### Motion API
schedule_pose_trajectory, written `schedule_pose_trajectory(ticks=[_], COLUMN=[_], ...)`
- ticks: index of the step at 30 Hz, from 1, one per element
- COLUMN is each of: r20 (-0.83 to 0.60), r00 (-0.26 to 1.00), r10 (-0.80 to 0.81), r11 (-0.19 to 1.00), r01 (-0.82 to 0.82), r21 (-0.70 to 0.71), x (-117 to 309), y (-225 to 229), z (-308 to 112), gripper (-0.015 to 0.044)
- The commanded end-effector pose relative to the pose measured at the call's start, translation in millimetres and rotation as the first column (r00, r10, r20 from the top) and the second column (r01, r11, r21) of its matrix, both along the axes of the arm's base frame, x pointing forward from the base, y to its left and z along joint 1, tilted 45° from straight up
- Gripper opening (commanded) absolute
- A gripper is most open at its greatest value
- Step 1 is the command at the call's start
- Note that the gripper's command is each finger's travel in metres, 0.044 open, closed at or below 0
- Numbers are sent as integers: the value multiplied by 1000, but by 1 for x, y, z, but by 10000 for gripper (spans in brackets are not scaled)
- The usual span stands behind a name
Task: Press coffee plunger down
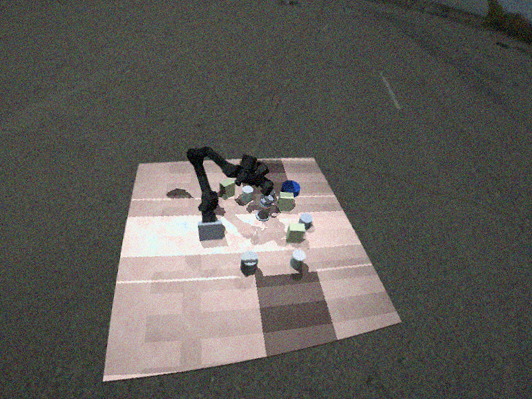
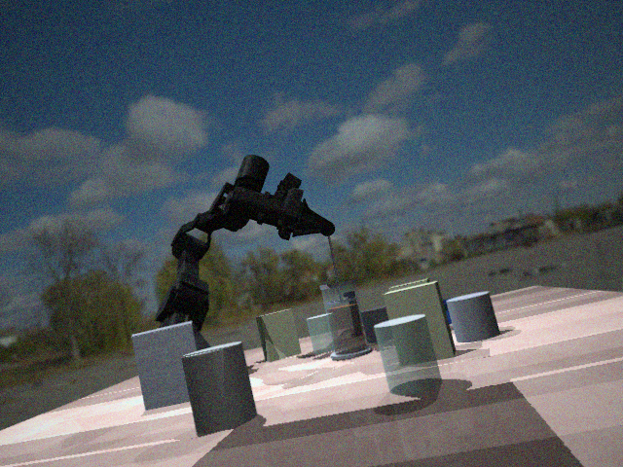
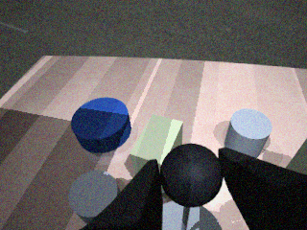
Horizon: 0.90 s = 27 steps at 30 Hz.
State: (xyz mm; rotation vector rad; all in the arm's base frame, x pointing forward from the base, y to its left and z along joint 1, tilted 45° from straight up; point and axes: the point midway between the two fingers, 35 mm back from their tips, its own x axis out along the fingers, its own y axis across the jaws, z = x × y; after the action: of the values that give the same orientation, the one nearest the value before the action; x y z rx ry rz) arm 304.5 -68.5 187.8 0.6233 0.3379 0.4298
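The coffee press stands upright on the table, a clear cylinder with a pale base ring. Its thin plunger rod rises well above the body, so the plunger is up. The round black knob tops the rod. My gripper is shut on the knob, one finger on each side of it in the wrist view. In the wrist view the press body is mostly hidden beneath the knob and fingers.
A blue round object and a green block stand beyond the press. Another green block and grey-blue cylinders stand nearby. A translucent cylinder and a dark cylinder stand nearer the exterior camera.
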Motion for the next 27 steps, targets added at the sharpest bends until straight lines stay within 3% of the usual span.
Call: schedule_pose_trajectory(ticks=[1,27], r20=[-46,-39], r00=[999,999], r10=[21,19], r11=[999,999], r01=[-20,-17], r21=[34,39], x=[-1,6], y=[14,45], z=[-22,-51], gripper=[128,128])
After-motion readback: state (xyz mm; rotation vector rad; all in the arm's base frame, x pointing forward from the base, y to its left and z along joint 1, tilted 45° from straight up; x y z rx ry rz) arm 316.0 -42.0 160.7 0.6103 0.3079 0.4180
